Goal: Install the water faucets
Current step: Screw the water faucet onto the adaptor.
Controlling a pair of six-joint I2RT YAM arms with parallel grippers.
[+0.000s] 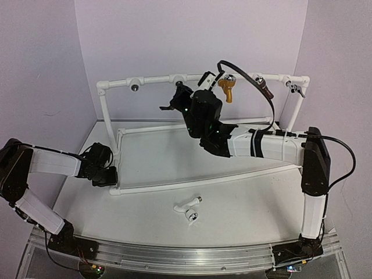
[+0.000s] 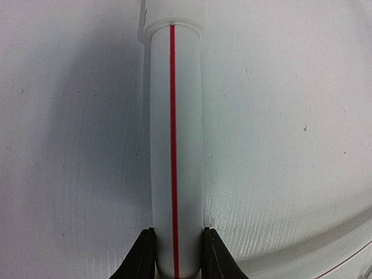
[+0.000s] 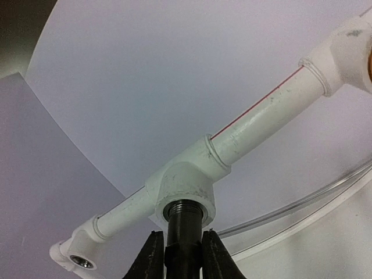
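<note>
Pipe frame (image 1: 157,81): upright on the table.
Left gripper (image 2: 177,235): clamped on a lower pipe (image 2: 174,145), bracing the frame.
Right gripper (image 3: 183,238): pinched on the black faucet (image 3: 185,221), whose thread sits at the tee socket (image 3: 186,186). Looks like the screwing-in step. Next it needs straight alignment and wrist twists.
White faucet (image 1: 187,204): lying loose on the table, not yet fitted.

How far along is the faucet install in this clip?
Done: the orange faucet and the one at the far right are in. In hand: the right gripper holds the black faucet, its threads just entering a tee, while the left gripper clamps a pipe. Left: seating it, then the white faucet, which lies on the table; another socket is empty.
</note>
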